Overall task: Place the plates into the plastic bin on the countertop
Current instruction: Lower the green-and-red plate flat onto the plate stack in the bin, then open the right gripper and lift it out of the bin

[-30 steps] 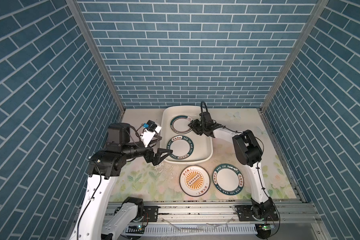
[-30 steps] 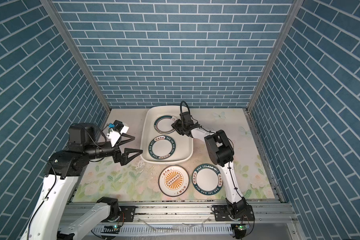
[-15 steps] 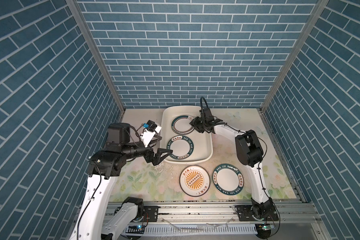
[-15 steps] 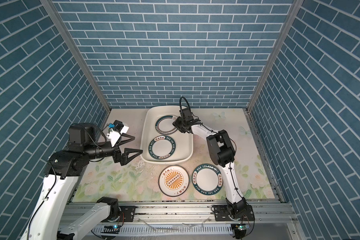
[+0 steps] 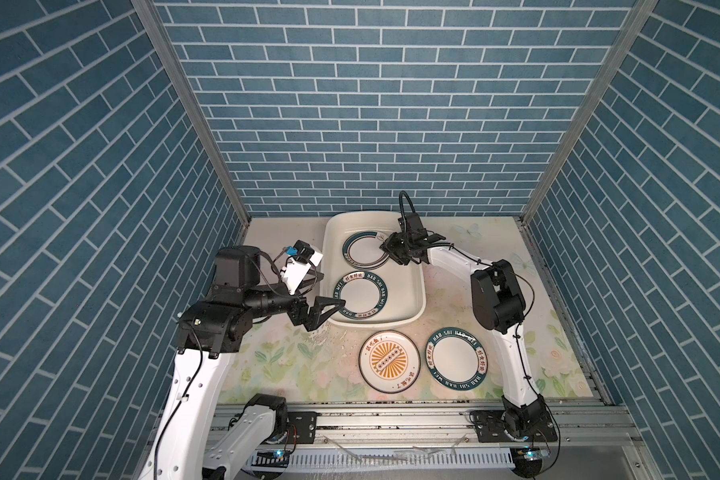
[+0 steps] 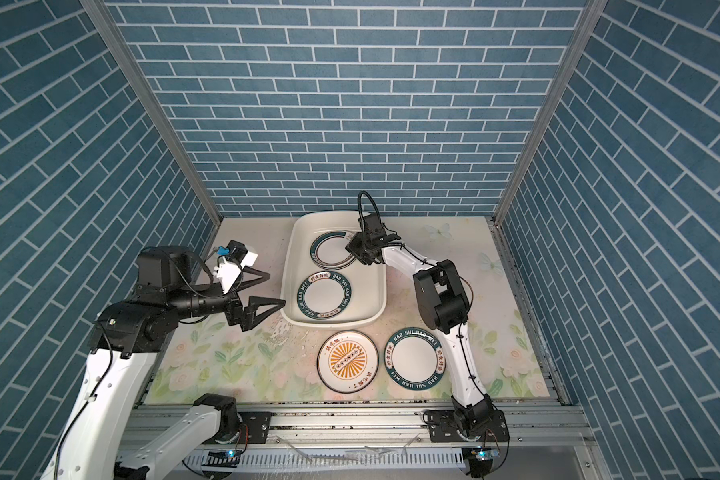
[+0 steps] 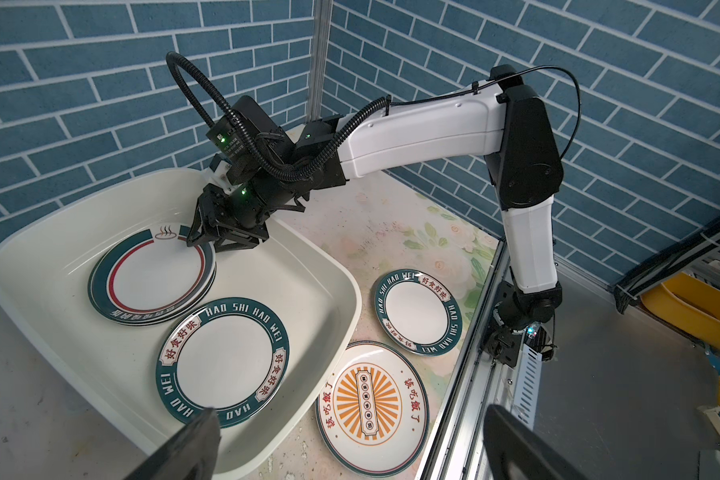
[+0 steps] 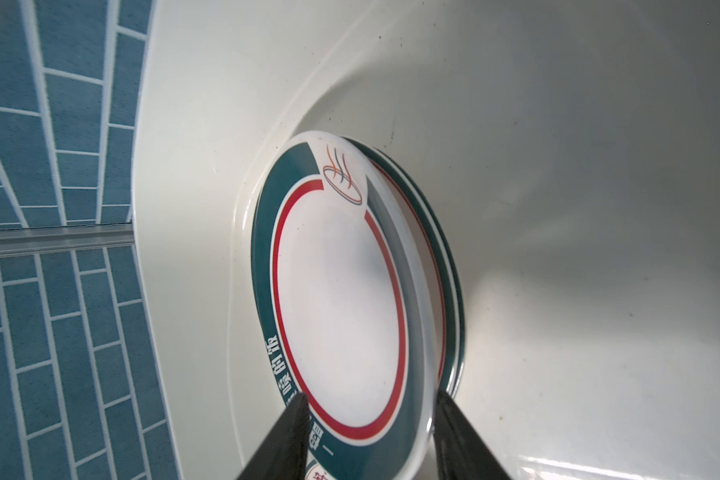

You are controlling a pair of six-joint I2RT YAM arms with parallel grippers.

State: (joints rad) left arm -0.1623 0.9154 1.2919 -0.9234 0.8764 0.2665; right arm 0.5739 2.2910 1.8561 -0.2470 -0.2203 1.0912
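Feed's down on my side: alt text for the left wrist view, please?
The right gripper reaches into the bin, at the rim of a plate stack. A teal-rimmed plate lies beside the stack in the bin; a sunburst plate and a second teal-rimmed plate lie on the countertop outside it.

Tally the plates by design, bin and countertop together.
Teal lettered-rim plates: 2
Orange sunburst plate: 1
Red-ring emblem plates, stacked: at least 2, lower ones mostly hidden
Total: at least 5
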